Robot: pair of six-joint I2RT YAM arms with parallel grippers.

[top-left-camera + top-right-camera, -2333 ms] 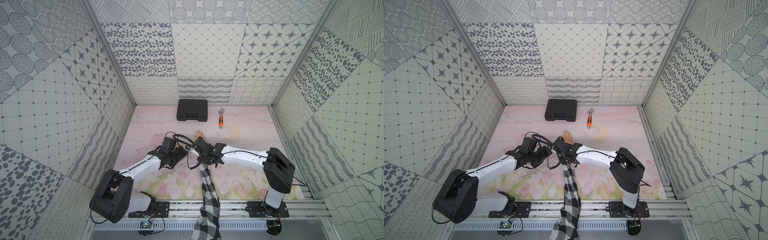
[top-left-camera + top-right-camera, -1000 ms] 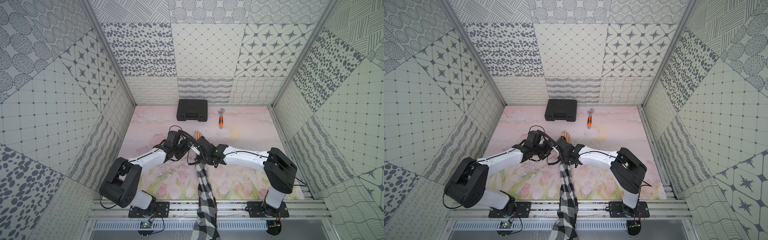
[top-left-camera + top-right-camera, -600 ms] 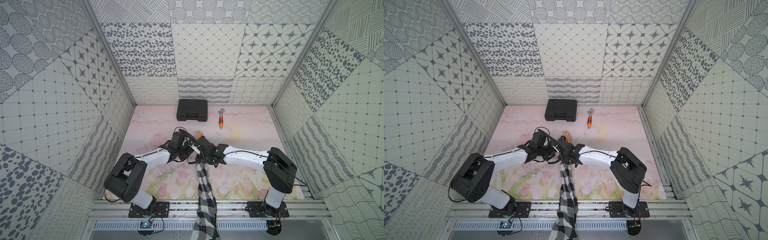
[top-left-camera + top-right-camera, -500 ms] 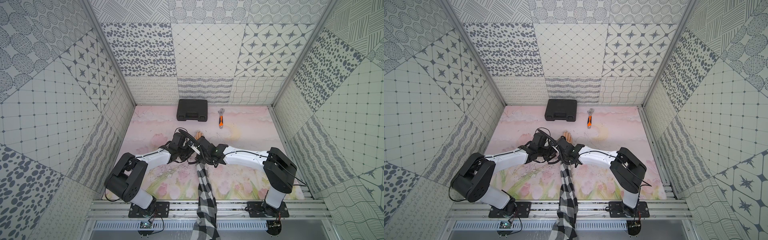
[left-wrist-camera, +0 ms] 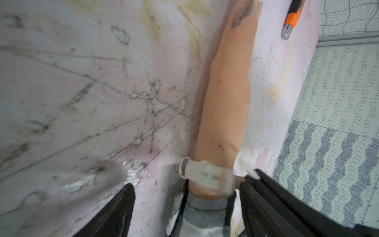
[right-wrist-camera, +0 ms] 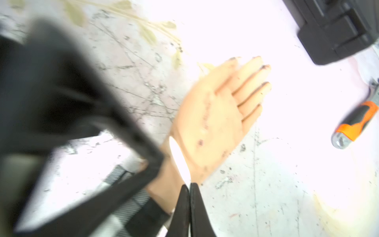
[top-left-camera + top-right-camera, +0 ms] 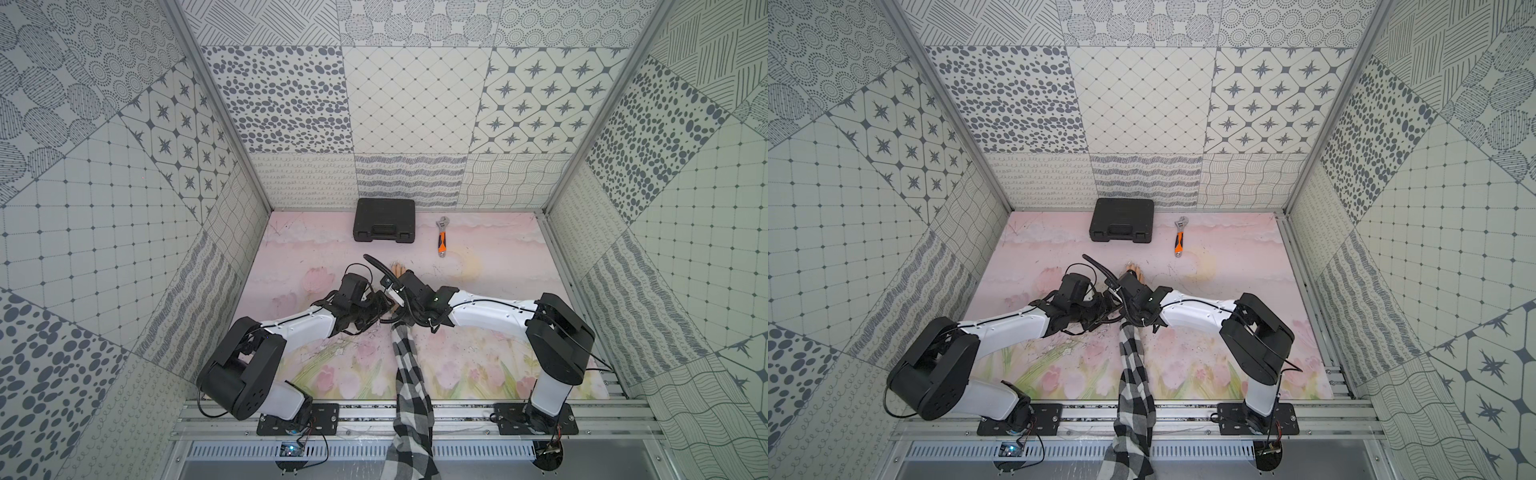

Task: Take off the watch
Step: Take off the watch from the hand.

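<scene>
Slim white-strapped wristwatch (image 5: 207,176) circles the peach mannequin wrist (image 5: 205,191) beside the checked sleeve cuff (image 5: 205,207); left gripper (image 5: 190,180), from 8 o'clock, straddles it, jaws wide; right gripper (image 6: 189,187), from 4 o'clock, pinched together alongside; palm marks (image 6: 205,115) too blurred to read.

Top views evenly bright and sharp, wrist views motion-blurred, right wrist overexposed

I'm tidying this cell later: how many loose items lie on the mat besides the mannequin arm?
2: the black case by the back wall, and the orange-handled wrench beside it. Others may be hidden.
</scene>
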